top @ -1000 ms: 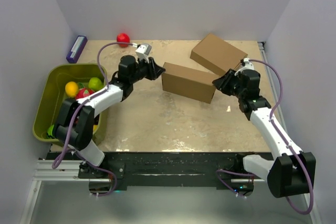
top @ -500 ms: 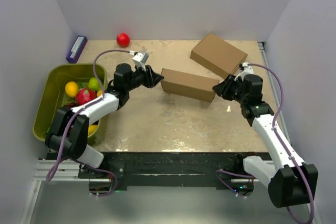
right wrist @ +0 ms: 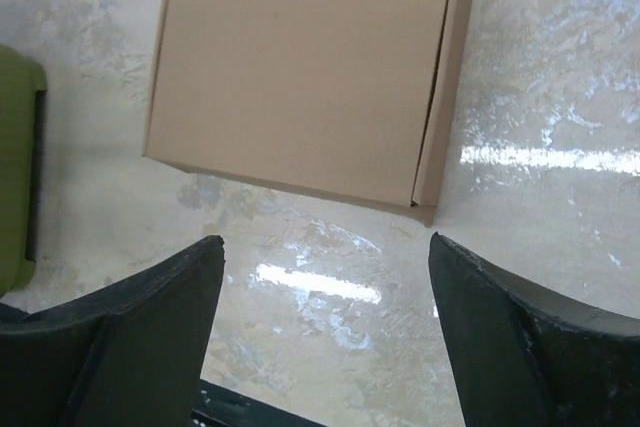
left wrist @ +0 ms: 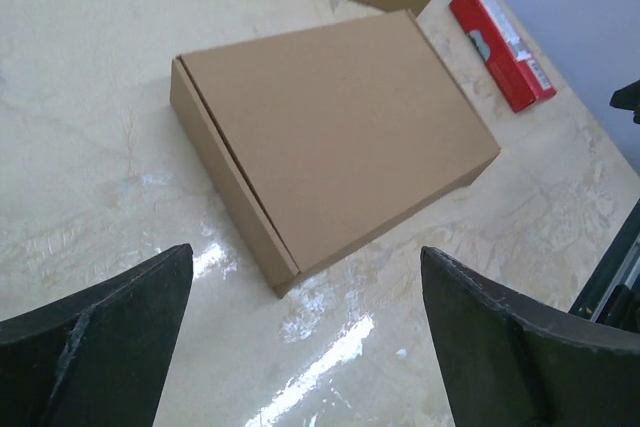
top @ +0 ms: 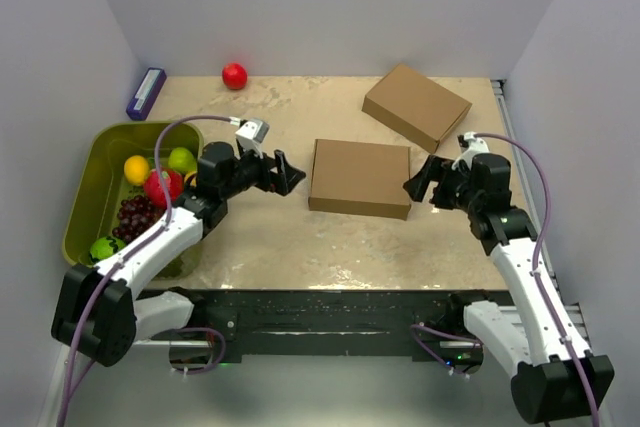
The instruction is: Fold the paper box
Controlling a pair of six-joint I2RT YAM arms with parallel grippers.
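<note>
Left gripper (top: 287,174): jaws spread wide, gripping nothing, just left of the paper box (top: 360,177), not touching it. Box lay flat and closed on the table (top: 300,237), between the two arms; lid seam looked tight in both wrist views. Right gripper (top: 420,185): jaws likewise apart, empty, just off the box's right edge. Judged folding done, let-go in hand. Best to draw each arm straight out and up, clear of the edges, and watch the seam for spring-back.
</note>
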